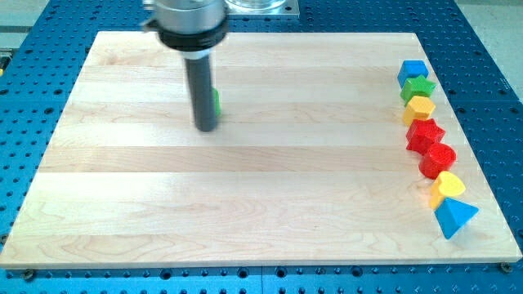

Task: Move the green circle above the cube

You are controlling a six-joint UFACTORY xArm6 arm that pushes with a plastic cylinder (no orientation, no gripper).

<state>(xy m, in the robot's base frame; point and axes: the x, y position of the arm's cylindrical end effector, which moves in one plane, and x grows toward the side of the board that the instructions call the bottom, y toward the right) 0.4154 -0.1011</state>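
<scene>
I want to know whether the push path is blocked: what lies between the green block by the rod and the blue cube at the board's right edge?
Nothing: in the camera view only bare board separates the green block, mostly hidden behind my tip, from the blue cube.

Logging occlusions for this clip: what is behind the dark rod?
A sliver of a green block shows at the right edge of the rod, just above my tip. The rod covers the rest, so its shape cannot be confirmed.
</scene>
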